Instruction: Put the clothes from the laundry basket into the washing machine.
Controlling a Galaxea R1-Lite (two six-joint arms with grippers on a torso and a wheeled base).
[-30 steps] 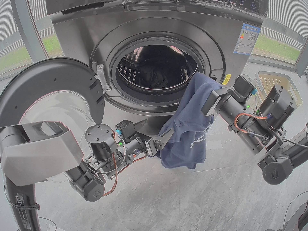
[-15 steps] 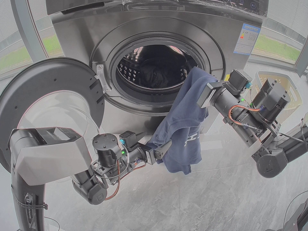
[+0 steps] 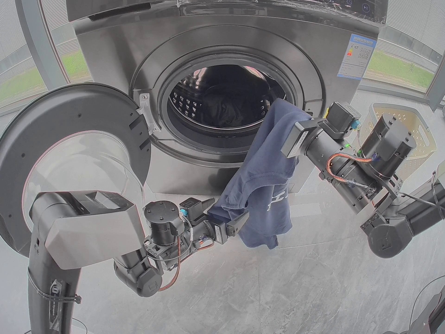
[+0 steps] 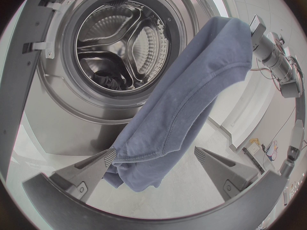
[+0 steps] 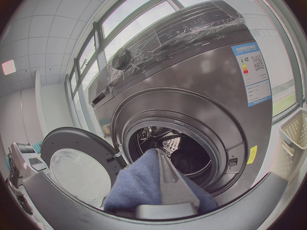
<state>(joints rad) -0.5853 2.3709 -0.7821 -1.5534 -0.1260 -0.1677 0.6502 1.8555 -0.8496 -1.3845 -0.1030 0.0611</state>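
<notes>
One dark garment [image 3: 222,107] already lies in the drum [image 3: 185,100]. The shirt [image 3: 266,172] is not yet in and hangs just outside the opening's right rim. Its long axis slants from high right down to low left. Far right, the basket [image 3: 424,131] looks bare where it shows, so I judge the task past midway.

From the left wrist, the shirt's low hem sits between the spread fingers of the left claw [image 4: 155,155], ungripped.

From the right wrist, the right claw [image 5: 161,166] is clamped on the shirt's top, facing the drum.
</notes>
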